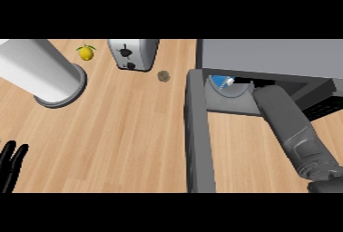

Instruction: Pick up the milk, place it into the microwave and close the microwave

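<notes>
Left robot hand (11, 164): mine, at the lower left edge of the view, fingers straight and pointing up, open, holding nothing, resting over the surface (127, 136).
Canister (41, 72): a tall white cylinder on a grey round base, upper left, leaning toward the view's corner as I look down on it.
Lemon (85, 52): small and yellow with a green leaf, just right of the canister's top, lying on the wood.
Toaster (132, 53): silver with black knobs, near the top edge, right of the lemon and apart from it.
Small round thing (163, 76): brownish, on the wood just below and right of the toaster; I cannot tell what it is.
Door (199, 131): the microwave's grey door, swung open, seen edge-on as a long bar running down the middle of the view.
Microwave (268, 56): grey box at upper right, its opening facing me.
Milk (223, 82): a blue and white bit shows inside the microwave, at the left of the opening, at the round plate there.
Right forearm (295, 131): mine, grey, reaching up from the lower right into the microwave's opening.
Right robot hand: hidden inside past the arm's end, so I cannot tell how its fingers stand; it may be on the milk.
</notes>
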